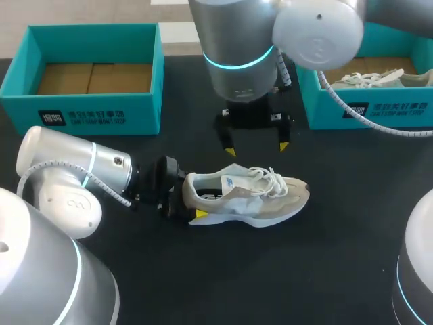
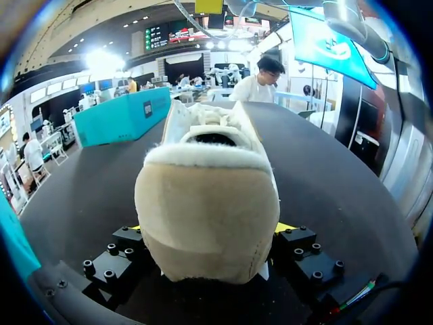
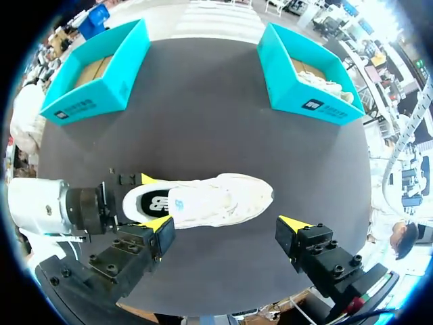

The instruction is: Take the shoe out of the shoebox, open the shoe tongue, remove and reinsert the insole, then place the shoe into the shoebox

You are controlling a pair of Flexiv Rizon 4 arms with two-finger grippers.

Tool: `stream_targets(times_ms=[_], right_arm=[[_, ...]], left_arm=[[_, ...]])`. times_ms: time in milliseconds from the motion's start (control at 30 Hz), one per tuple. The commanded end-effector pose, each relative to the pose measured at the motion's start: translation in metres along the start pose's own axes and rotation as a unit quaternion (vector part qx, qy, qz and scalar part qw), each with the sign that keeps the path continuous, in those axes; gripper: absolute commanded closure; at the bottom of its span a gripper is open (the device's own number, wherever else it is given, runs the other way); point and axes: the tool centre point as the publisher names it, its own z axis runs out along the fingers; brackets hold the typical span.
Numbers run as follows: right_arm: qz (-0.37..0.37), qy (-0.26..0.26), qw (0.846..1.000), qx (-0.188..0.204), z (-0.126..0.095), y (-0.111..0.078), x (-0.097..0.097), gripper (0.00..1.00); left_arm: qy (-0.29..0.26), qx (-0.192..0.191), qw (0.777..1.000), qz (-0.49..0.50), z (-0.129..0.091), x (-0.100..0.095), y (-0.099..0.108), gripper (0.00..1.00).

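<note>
A beige and white shoe (image 1: 250,196) lies upright on the black table, toe pointing right, laces tied. My left gripper (image 1: 189,198) is shut on its heel, one yellow-tipped finger on each side. In the left wrist view the heel (image 2: 206,203) fills the space between the fingers. My right gripper (image 1: 257,147) hangs open just behind the shoe's middle, holding nothing. From the right wrist view the shoe (image 3: 210,200) lies below and between the spread fingers of the right gripper (image 3: 226,227). An empty teal shoebox (image 1: 88,108) stands at the back left.
A second teal shoebox (image 1: 365,112) at the back right holds another pale shoe (image 1: 375,78). Bare black tabletop (image 1: 270,271) stretches in front of the shoe and between the two boxes.
</note>
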Motion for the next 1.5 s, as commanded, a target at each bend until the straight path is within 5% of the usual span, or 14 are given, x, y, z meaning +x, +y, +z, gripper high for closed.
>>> stream_targets(times_ms=[33, 367, 600, 1100, 1500], right_arm=[[-0.006, -0.016, 1.000, 0.002, 0.009, 0.001, 0.007, 0.00], [0.008, 0.010, 1.000, -0.006, 0.044, -0.003, 0.049, 0.00], [-0.001, 0.003, 1.000, 0.008, 0.058, -0.012, 0.062, 0.00], [0.014, -0.018, 1.000, 0.009, 0.089, -0.020, 0.069, 0.00], [0.014, -0.102, 0.995, 0.003, 0.116, -0.015, 0.065, 0.00]], left_arm=[[-0.001, -0.002, 1.000, 0.000, 0.003, -0.003, 0.004, 1.00], [-0.001, -0.002, 1.000, 0.000, 0.003, -0.003, 0.004, 1.00], [-0.001, -0.002, 1.000, 0.000, 0.003, -0.003, 0.004, 1.00], [-0.001, -0.002, 1.000, 0.000, 0.003, -0.003, 0.004, 1.00], [-0.001, -0.002, 1.000, 0.000, 0.003, -0.003, 0.004, 1.00]])
